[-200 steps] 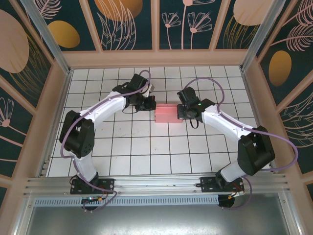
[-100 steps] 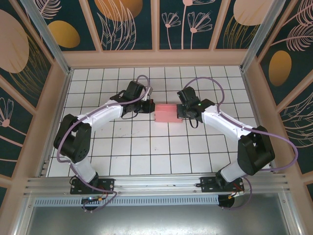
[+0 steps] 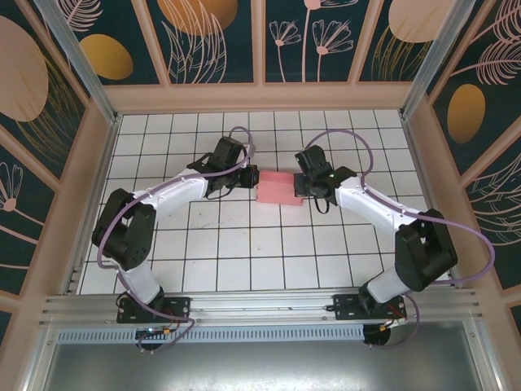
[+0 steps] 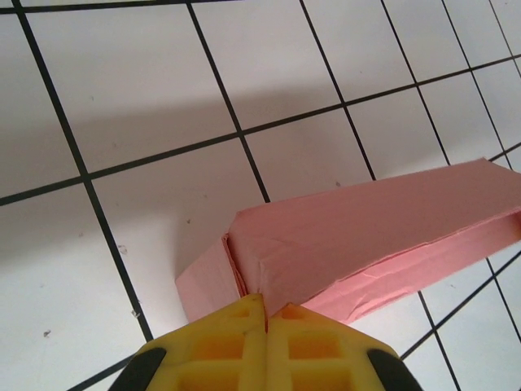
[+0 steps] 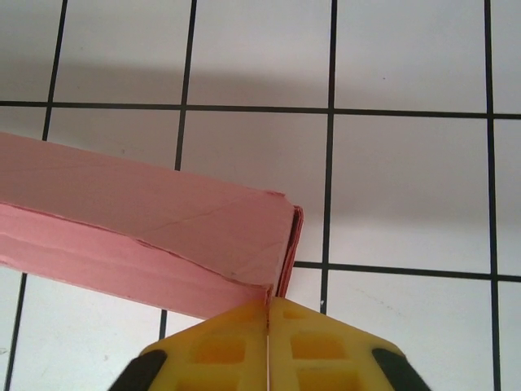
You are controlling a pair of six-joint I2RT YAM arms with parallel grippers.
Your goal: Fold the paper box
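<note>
The paper box stands upright on the tabletop, in its far half and about midway between the left and right edges. Its long axis runs left to right, so one short end faces each arm.

The left gripper sits at the box's left end, jaws pressed together with their tips touching the end's layered card. The right gripper mirrors it at the right end, also closed, tips against the corner of the end flap. I cannot tell whether either pinches a card edge.

Each arm is nearest its own end, so any tucking or pressing goes inward along the box's length.
</note>
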